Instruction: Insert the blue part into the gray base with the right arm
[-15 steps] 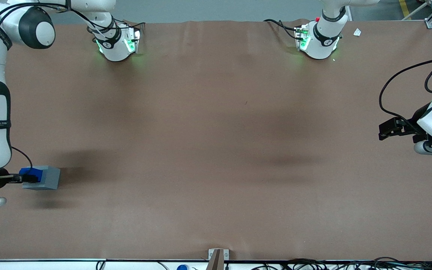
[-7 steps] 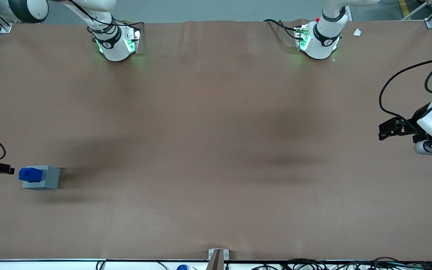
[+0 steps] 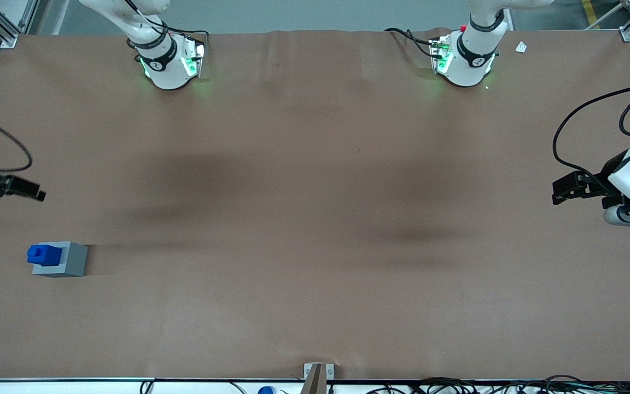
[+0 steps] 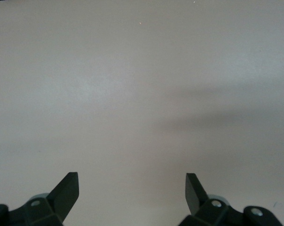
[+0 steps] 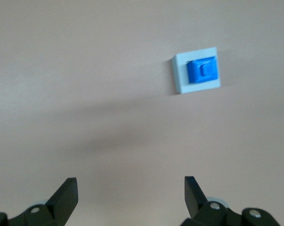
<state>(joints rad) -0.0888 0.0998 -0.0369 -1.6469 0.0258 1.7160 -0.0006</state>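
The blue part (image 3: 44, 254) sits in the gray base (image 3: 66, 259), which rests on the brown table toward the working arm's end. The right wrist view shows the same pair from above: the blue part (image 5: 203, 70) stands in the recess of the gray base (image 5: 181, 75). My right gripper (image 3: 22, 189) hangs above the table, farther from the front camera than the base and well clear of it. In its own wrist view the right gripper (image 5: 130, 188) is open, with only bare table between its fingers.
Two white arm bases with green lights (image 3: 167, 60) (image 3: 465, 57) stand at the table's edge farthest from the front camera. The parked arm's gripper (image 3: 572, 186) hangs at its end of the table. Cables run along the near edge (image 3: 457, 383).
My right gripper has let go of the blue part, left it in the gray base, and risen away from it. The part and base have not moved.
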